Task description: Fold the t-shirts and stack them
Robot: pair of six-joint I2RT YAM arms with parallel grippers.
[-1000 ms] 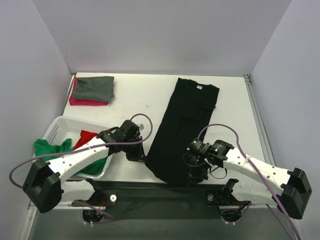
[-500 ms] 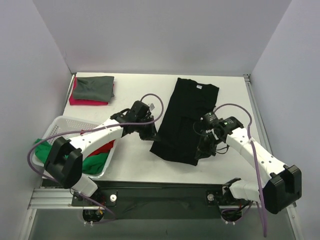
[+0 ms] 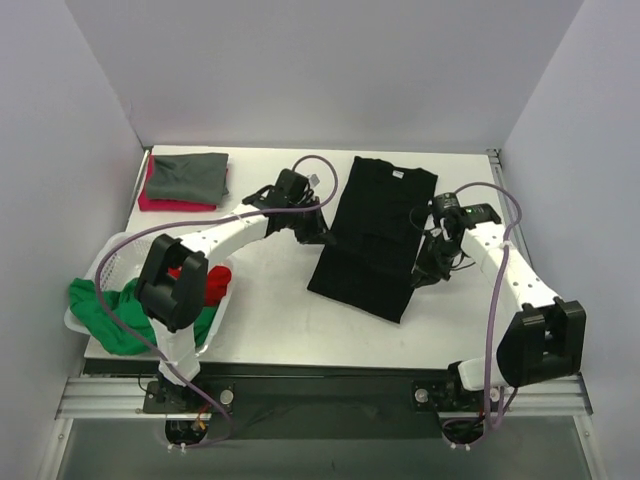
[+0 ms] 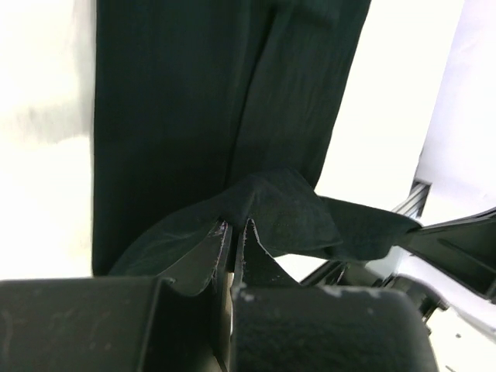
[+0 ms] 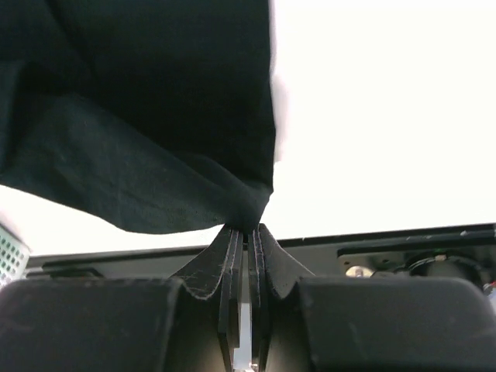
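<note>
A black t-shirt (image 3: 375, 235) lies lengthwise on the white table, its near half lifted and doubled toward the collar. My left gripper (image 3: 318, 232) is shut on its left hem corner, seen pinched in the left wrist view (image 4: 232, 225). My right gripper (image 3: 424, 272) is shut on the right hem corner, seen pinched in the right wrist view (image 5: 249, 225). A grey-green tee (image 3: 190, 176) lies folded on a pink-red tee (image 3: 172, 203) at the back left. A green tee (image 3: 120, 310) and a red tee (image 3: 205, 285) hang in the basket.
A white perforated basket (image 3: 115, 258) stands at the front left under my left arm. White walls close the table on three sides. A metal rail (image 3: 300, 395) runs along the near edge.
Both grippers have carried the black shirt's near hem away from the front edge toward the collar, so the shirt now lies shorter and folded over.
</note>
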